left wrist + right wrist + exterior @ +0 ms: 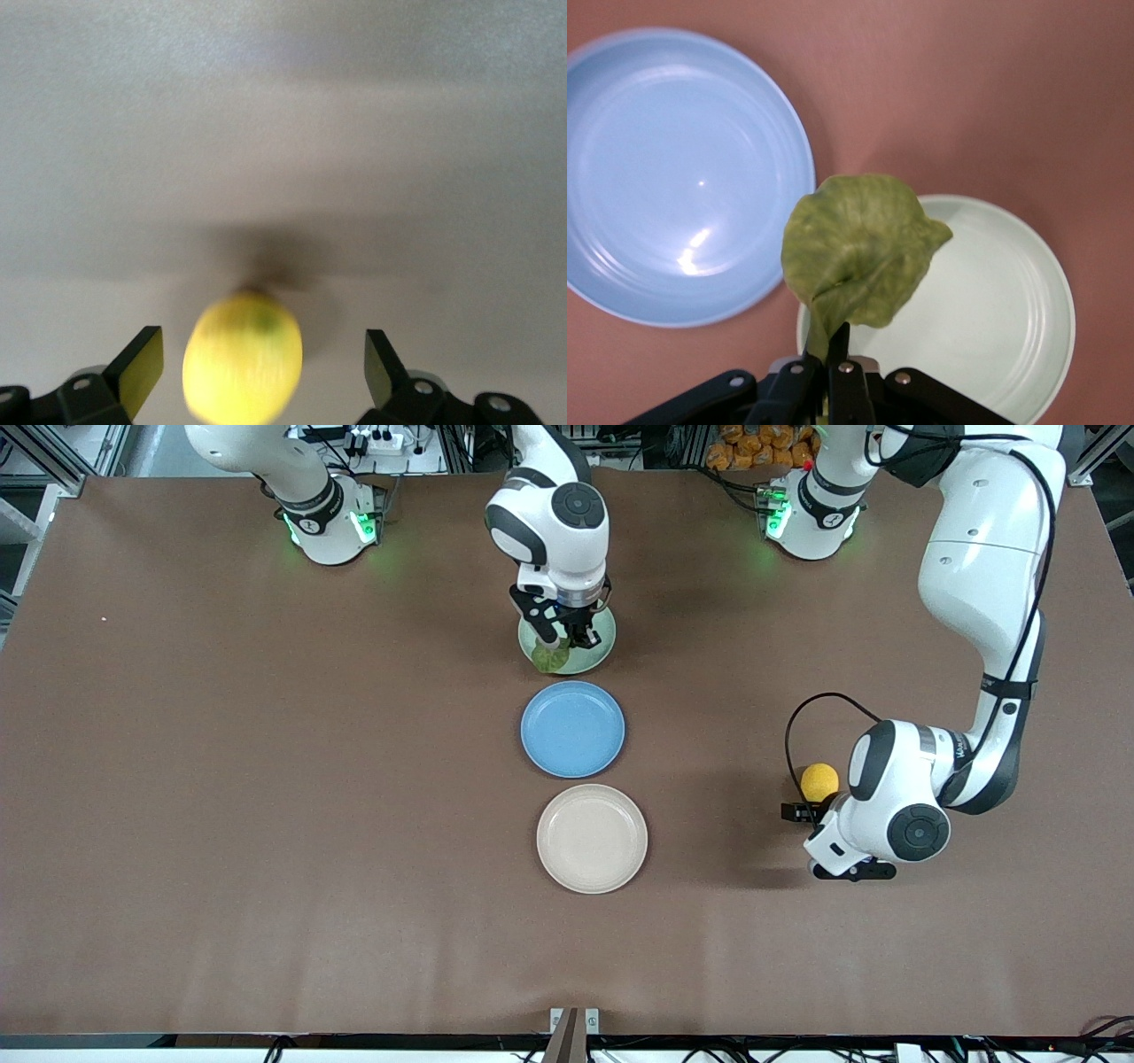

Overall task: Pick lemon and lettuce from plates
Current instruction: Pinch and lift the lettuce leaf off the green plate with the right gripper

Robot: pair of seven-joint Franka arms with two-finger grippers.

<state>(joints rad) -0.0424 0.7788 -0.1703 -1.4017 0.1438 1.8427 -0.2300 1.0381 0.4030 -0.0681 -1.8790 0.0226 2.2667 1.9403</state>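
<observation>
The lettuce [551,657] is a wrinkly green leaf pinched in my right gripper [563,638], which is shut on it over the rim of the pale mint plate [595,657]. In the right wrist view the leaf [859,252] hangs from the shut gripper [833,341] above the mint plate [1001,310]. The yellow lemon [819,781] is off the plates, on the bare table toward the left arm's end. My left gripper [811,808] is open around it. In the left wrist view the lemon [244,359] sits between the spread fingers of the left gripper [261,345], touching neither. The beige plate [592,838] is empty.
An empty blue plate [572,728] lies between the mint and beige plates, and also shows in the right wrist view [673,177]. The three plates form a line down the table's middle. The left arm's elbow reaches over its end of the table.
</observation>
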